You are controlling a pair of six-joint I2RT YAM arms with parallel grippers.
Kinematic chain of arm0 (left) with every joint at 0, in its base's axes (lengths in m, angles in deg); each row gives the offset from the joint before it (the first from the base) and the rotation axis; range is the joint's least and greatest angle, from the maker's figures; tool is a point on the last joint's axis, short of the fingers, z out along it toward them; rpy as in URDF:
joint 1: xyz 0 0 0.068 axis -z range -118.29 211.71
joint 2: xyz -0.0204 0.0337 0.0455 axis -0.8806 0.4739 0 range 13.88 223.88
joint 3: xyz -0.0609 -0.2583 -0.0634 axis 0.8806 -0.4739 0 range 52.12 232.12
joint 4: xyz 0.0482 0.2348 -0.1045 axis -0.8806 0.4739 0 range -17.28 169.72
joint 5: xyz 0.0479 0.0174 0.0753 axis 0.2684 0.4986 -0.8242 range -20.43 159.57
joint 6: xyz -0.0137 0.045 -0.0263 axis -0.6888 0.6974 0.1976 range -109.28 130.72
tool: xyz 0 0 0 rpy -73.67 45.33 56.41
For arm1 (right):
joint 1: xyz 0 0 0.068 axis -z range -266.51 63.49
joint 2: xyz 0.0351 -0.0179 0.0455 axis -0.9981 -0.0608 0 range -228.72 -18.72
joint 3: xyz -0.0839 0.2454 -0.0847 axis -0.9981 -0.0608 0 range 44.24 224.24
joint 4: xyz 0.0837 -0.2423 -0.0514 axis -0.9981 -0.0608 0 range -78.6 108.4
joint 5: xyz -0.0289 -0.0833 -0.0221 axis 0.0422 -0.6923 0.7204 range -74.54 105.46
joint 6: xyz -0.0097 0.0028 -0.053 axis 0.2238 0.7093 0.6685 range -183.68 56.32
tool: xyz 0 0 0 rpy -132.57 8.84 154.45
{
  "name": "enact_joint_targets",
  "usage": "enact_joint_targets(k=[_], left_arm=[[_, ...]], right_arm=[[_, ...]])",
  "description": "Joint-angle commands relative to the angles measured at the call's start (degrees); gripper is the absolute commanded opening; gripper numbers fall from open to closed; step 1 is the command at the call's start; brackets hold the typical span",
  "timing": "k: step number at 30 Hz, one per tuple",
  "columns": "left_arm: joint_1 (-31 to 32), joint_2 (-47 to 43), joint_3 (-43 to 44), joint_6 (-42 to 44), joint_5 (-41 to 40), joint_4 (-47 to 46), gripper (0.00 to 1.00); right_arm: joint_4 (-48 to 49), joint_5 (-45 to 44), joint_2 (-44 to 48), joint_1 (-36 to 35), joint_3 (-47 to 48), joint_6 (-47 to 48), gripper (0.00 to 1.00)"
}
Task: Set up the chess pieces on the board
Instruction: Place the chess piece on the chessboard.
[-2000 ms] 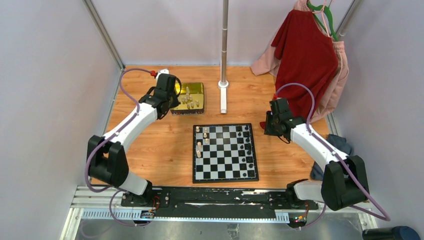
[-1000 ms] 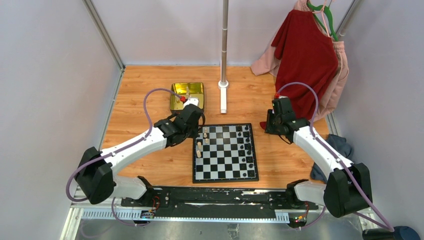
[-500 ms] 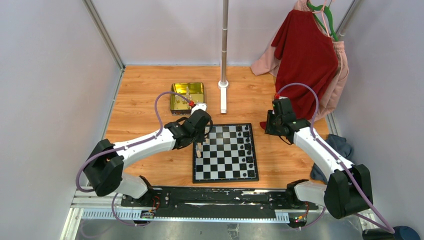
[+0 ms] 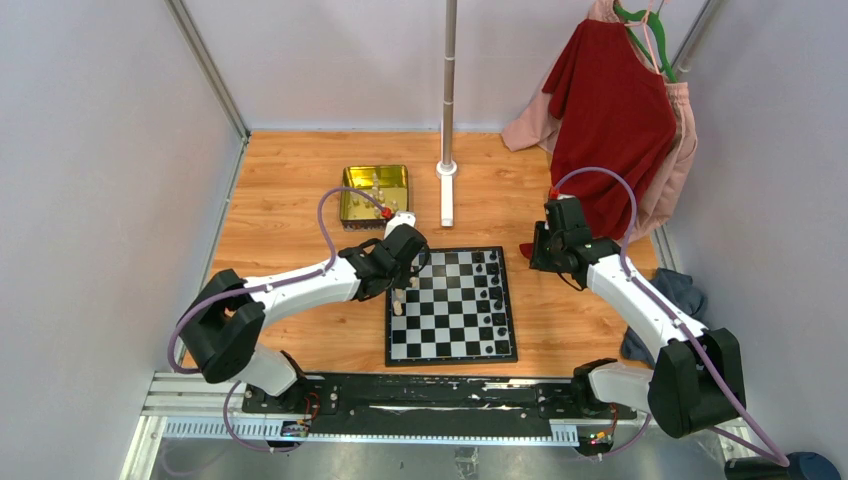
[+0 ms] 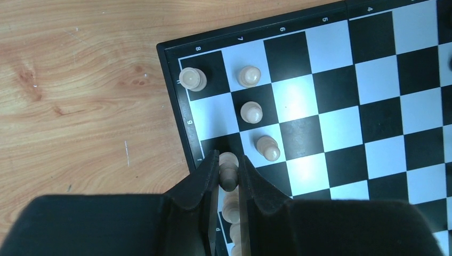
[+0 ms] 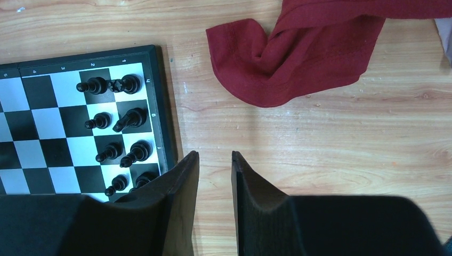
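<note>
The black-and-white board lies at the table's middle. My left gripper hangs over its far-left edge. In the left wrist view this gripper is shut on a cream chess piece, held over the edge squares. Several cream pieces stand on the board near that corner. Black pieces stand in two columns along the board's right side. My right gripper is open and empty over bare wood, just right of the board.
A gold tin holding cream pieces sits behind the board at the left. A metal pole's base stands behind the board. Red clothing hangs at the back right, and its hem lies on the wood near my right gripper.
My left arm swung from the gold tin to the board's far-left corner, carrying a cream piece. The right arm has barely moved.
</note>
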State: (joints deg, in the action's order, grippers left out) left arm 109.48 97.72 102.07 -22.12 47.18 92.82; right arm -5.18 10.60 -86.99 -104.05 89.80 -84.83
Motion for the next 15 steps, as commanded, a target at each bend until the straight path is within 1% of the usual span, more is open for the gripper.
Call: enact_joint_targets(k=[1, 15], left_arm=[[0.5, 1.6, -0.8, -0.1, -2.2, -2.0, 0.00], [0.5, 3.9, -1.0, 0.3, -3.2, -3.6, 0.02]], right_arm=[[-0.2, 0.2, 0.1, 0.0, -0.8, 0.8, 0.33], [-0.1, -0.1, -1.2, 0.0, -0.4, 1.1, 0.33]])
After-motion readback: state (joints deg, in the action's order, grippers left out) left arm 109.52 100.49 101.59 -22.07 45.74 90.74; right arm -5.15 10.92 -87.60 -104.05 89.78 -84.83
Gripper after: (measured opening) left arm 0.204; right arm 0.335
